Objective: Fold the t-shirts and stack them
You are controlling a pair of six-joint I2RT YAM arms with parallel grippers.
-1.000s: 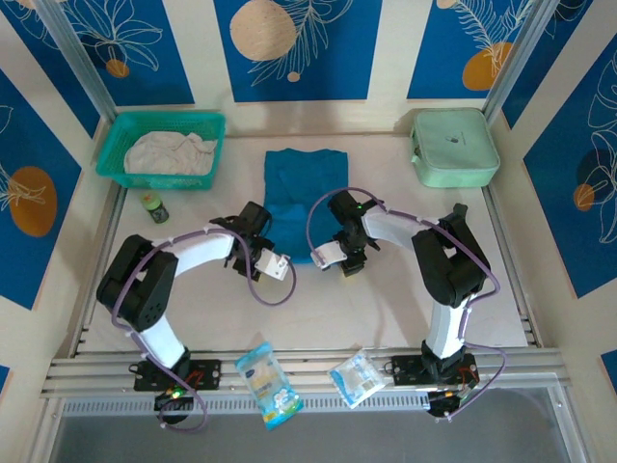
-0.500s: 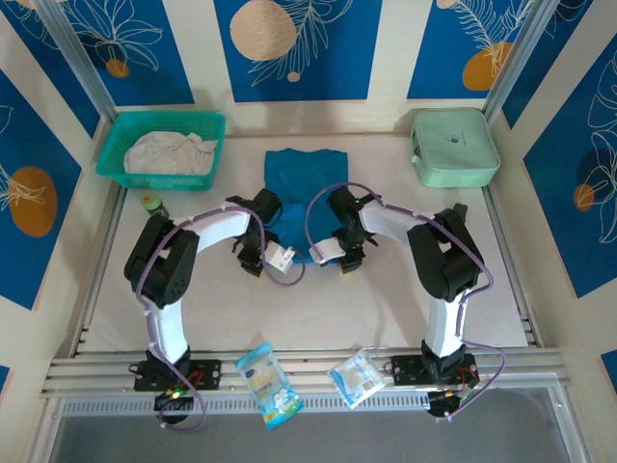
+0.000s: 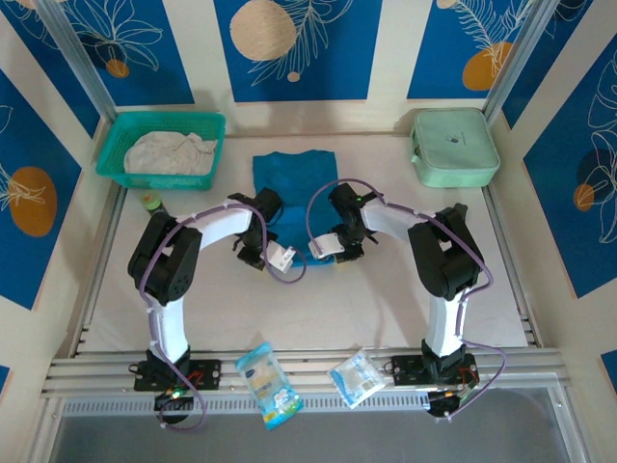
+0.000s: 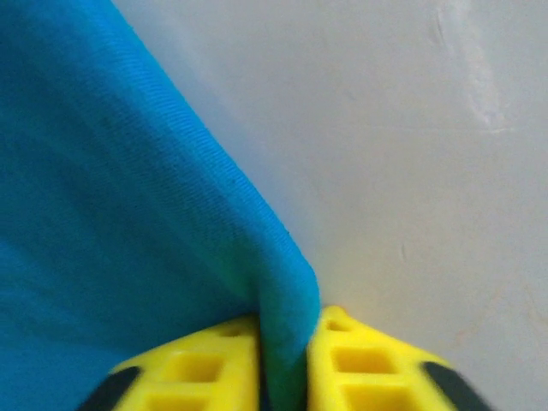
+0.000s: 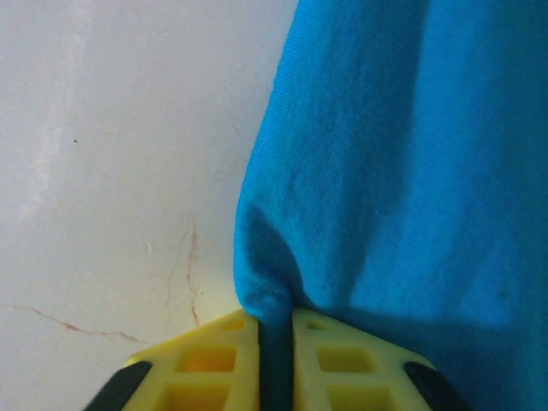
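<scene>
Off-white t-shirt (image 3: 172, 152) lies crumpled in the basket (image 3: 109, 147) at ten o'clock. Left gripper (image 4: 284, 342) pinches the near-left corner of the teal-blue t-shirt (image 3: 294, 174), lying at twelve o'clock; right gripper (image 5: 276, 330) pinches its near-right corner. Folding looks partly done; stacking remains.
</scene>
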